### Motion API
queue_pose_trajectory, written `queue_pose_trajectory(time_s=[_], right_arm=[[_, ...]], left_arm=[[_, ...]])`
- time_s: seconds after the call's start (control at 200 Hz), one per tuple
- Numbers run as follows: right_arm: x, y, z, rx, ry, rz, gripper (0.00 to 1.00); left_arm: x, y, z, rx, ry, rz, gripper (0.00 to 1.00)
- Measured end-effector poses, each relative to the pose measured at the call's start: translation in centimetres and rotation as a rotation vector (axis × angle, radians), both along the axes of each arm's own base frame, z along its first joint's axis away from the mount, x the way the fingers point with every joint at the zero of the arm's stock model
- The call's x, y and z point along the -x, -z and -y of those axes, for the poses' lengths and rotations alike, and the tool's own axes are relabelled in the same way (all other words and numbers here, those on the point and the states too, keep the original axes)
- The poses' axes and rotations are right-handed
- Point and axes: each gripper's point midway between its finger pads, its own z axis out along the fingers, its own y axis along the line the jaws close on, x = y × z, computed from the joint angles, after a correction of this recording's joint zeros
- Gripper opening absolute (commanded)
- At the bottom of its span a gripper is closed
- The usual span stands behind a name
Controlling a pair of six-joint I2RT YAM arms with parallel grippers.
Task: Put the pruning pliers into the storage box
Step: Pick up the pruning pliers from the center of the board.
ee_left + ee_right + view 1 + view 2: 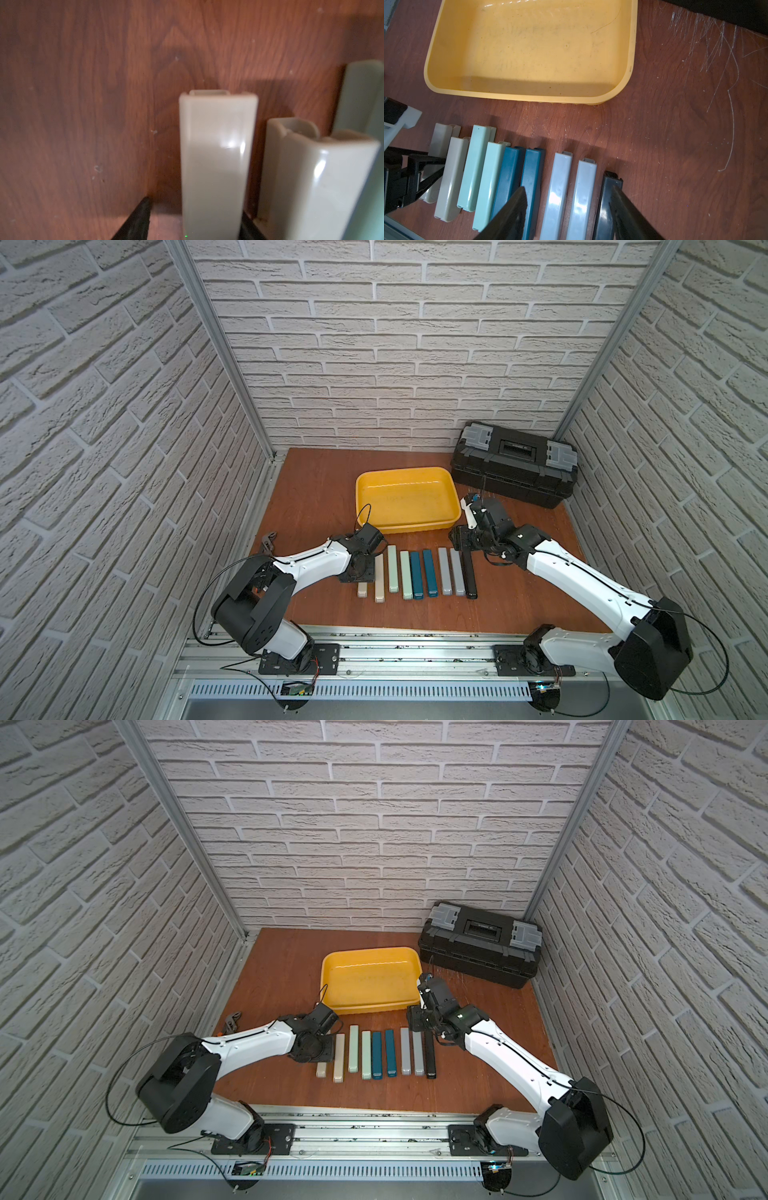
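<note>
Closest to the left wrist lens, the black two-fingered left gripper (195, 207) straddles the outermost glossy beige plastic bar (216, 155), its fingers apart with bare wood showing on one side, so it reads as lined up for a pinch across the narrow width and not yet clamped. That bar belongs to a row of nine slim rectangular bars in beige, mint, teal, grey and black lying flat, side by side, on the reddish-brown wooden tabletop (316, 489). None is yet in the storage box (399, 526), the shallow yellow plastic tray with rounded corners that sits empty just beyond their far ends. All nine long axes run parallel, pointing from the robot's side toward the tray, so a lift and a short forward carry should suffice without turning. At the opposite end of the row the black right gripper (569, 188) hangs with fingers spread wide, holding nothing, one finger over the glossy black bar (605, 203), probably so each arm works inward from its own side. A black toolbox with grey latches (515, 464) stands well apart behind
</note>
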Motion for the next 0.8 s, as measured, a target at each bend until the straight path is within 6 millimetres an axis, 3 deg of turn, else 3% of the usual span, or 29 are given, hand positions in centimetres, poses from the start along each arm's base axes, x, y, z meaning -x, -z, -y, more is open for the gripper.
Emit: queue_pose_trajectory(time_s=[0.19,0.545,0.8], right_arm=[[-0.3,0.1,-0.6,-0.003,-0.011,-0.005,0.65],[-0.5,-0.4,-1.4,-0.026,-0.014,0.013,0.64],[-0.4,-0.2,-1.7,-0.019,-0.021,0.004,0.64]], left_arm=[[-0.4,0.0,0.1,-0.004,0.01,0.016,0.32],[-0.1,-0.3,0.0,-0.001,0.009,0.01,0.23],[0.9,-2.5,-0.8,0.003,0.009,0.012,0.17]])
